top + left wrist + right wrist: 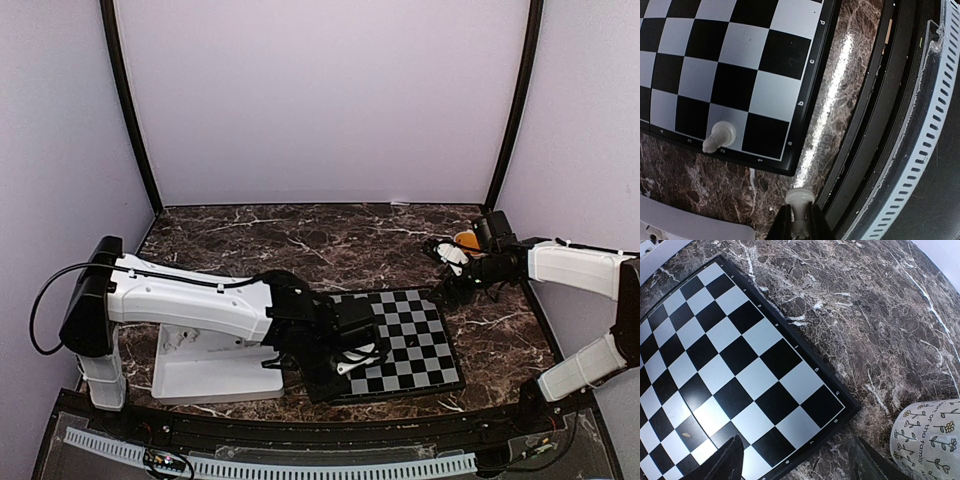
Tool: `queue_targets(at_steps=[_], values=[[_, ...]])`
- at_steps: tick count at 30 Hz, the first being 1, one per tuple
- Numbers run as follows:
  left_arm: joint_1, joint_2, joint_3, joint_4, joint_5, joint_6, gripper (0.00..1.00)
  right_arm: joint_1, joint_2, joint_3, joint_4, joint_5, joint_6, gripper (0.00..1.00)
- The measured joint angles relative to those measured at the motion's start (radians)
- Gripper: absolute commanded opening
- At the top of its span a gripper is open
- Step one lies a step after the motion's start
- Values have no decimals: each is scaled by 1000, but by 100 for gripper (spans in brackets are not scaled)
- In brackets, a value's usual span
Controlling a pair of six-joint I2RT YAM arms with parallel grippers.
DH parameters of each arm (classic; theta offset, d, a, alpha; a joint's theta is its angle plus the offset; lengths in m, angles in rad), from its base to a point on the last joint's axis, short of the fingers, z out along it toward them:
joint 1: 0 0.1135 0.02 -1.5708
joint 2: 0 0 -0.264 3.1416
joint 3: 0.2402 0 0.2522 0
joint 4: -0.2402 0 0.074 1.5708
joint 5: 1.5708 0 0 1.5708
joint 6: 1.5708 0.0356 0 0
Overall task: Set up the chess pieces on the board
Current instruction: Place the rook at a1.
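Board first, from the top camera: it lies on the marble table, and my left arm reaches across its near-left corner, so my left gripper covers those squares. From up here I cannot tell what it carries. The white tray sits just left of the board, under that arm. My right gripper hangs beyond the board's far-right corner, and every square that shows is bare. From the left wrist camera, one white pawn rests on a pale square in the board's corner, by the border mark 2. Whether it stands straight or leans I cannot tell. My left fingers are pressed in on a second white piece, held off the board over the marble beside that same corner. I cannot make out what kind of piece it is. From the right wrist camera, my right fingers are spread wide with nothing between them. They hover over the board's numbered edge, with a flower-printed mug standing on the marble beside that corner. By my reckoning the job has barely begun: one piece placed, one in hand, and nearly the whole set to go.
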Motion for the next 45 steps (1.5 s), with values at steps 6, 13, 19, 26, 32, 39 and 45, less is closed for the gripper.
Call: queue_targets(at_steps=[6, 13, 19, 26, 32, 39, 45], values=[[2, 73, 48, -2, -7, 20, 4, 0, 0, 0, -2, 0, -2, 73], [3, 137, 87, -14, -43, 22, 4, 0, 0, 0, -2, 0, -11, 73], [3, 155, 113, -17, -73, 19, 4, 0, 0, 0, -3, -2, -14, 73], [3, 174, 129, -29, -91, 18, 6, 0, 2, 0, -11, -4, -15, 73], [3, 176, 131, -33, -94, 18, 6, 0, 2, 0, -19, -4, -15, 73], [3, 176, 131, -33, -97, 18, 7, 0, 2, 0, -24, -4, -16, 73], [3, 180, 136, -32, -102, 18, 7, 0, 2, 0, -24, -4, -18, 73]])
